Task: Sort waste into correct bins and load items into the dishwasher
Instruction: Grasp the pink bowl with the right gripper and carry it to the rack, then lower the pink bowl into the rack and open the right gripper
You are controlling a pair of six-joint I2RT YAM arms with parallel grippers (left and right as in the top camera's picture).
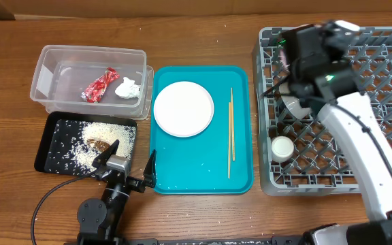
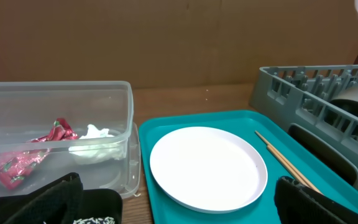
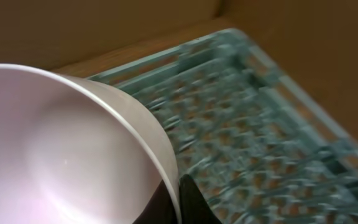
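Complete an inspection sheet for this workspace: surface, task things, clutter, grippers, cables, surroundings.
Surface: wooden table.
Job's things: wrapper and tissue in the clear tub; rice scraps in the black tray; plate and chopsticks on the teal tray; cup in the rack; bowl held above the rack.
Clutter: nothing seen.
Grippers: left gripper open, empty, near the black tray; right gripper shut on the bowl.
Cables: black cable looping on the table by the left arm.
Surroundings: brown board behind the table.
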